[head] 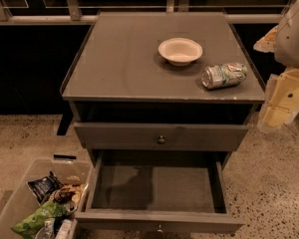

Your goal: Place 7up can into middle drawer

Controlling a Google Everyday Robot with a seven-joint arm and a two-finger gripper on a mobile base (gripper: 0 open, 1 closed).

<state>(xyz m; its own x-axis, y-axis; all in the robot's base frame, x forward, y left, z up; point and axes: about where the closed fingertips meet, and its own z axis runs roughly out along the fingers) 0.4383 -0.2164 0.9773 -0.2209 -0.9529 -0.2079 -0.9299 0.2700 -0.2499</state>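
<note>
The 7up can (224, 75) lies on its side on the grey cabinet top (124, 63), near the front right corner. It is green and white with silver ends. The middle drawer (154, 188) is pulled out below, with a bare grey floor and a small knob at its front edge. My gripper (283, 102) hangs at the right edge of the view, beside the cabinet's right side. It is to the right of the can and higher, apart from it and holding nothing I can see.
A white bowl (180, 50) stands on the cabinet top just behind and left of the can. The upper drawer front (161, 137) with its knob juts out slightly. A clear bin (20, 203) of snack bags sits on the floor at lower left.
</note>
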